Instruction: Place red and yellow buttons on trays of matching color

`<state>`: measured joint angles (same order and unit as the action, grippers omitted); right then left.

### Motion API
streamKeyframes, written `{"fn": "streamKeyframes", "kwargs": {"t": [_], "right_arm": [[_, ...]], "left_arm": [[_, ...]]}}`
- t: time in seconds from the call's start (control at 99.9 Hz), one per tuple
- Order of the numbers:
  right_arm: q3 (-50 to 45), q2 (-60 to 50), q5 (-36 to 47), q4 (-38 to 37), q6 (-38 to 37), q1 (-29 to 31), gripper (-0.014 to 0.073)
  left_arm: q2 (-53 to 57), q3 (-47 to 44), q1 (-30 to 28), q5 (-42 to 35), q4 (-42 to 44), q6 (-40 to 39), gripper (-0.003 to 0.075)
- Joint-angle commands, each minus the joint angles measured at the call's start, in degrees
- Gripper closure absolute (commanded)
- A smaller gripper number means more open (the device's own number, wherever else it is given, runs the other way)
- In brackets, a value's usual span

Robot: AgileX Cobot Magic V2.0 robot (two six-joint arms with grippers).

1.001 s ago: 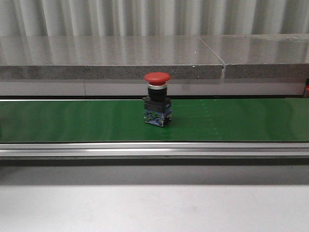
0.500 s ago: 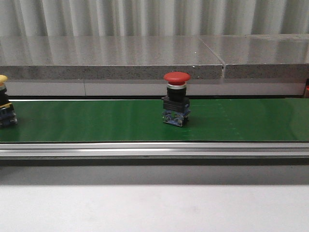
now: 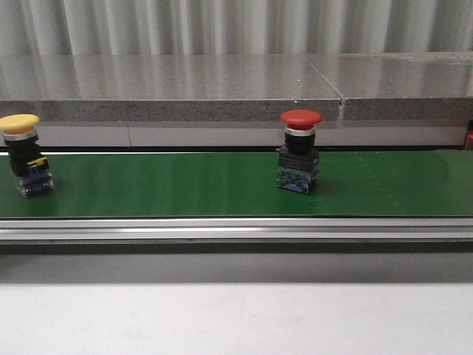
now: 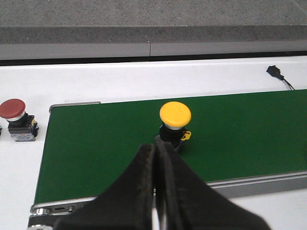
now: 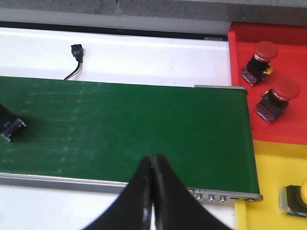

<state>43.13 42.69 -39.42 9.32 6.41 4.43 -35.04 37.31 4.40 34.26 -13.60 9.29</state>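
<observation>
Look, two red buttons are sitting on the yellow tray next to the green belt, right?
Not quite. In the right wrist view the two red buttons sit on the red tray, not the yellow one. The yellow tray lies next to it, both by the end of the green belt.

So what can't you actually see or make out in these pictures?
- Front view: neither arm nor tray shows; all lie outside the frame.
- Right wrist view: the yellow tray and the button on it are cut by the edge; a dark block on the belt is cut too.
- Left wrist view: the left gripper hides the yellow button's base.
</observation>
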Motion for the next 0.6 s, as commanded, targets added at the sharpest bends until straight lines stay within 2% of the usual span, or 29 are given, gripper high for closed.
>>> {"fn": "streamKeyframes", "kwargs": {"t": [0.0,0.07,0.14,0.19,0.31,0.38,0.42,0.591], "right_arm": [[1.38,-0.3,3.72,0.41,0.54,0.03,0.0655],[1.38,-0.3,3.59,0.41,0.54,0.03,0.0617],[1.38,-0.3,3.59,0.41,0.54,0.03,0.0519],[1.38,-0.3,3.81,0.41,0.54,0.03,0.0415],[1.38,-0.3,3.89,0.41,0.54,0.03,0.009],[1.38,-0.3,3.89,0.48,0.54,0.03,-0.0043],[1.38,-0.3,3.81,0.66,0.54,0.03,-0.0077],[1.7,0.6,2.32,2.87,1.2,-0.03,-0.0051]], "left_arm": [[-0.04,1.56,0.45,-5.04,-1.23,0.14,0.074],[-0.04,1.56,0.45,-5.04,-1.23,0.14,0.074],[-0.04,1.56,0.45,-5.04,-1.23,0.14,0.074],[-0.04,1.56,0.45,-5.04,-1.23,0.14,0.074],[-0.04,1.56,0.45,-5.04,-1.23,0.14,0.074],[-0.04,1.56,0.45,-5.04,-1.23,0.14,0.074],[-0.04,1.56,0.45,-5.04,-1.23,0.14,0.074],[-0.04,1.56,0.45,-5.04,-1.23,0.14,0.074]]}}
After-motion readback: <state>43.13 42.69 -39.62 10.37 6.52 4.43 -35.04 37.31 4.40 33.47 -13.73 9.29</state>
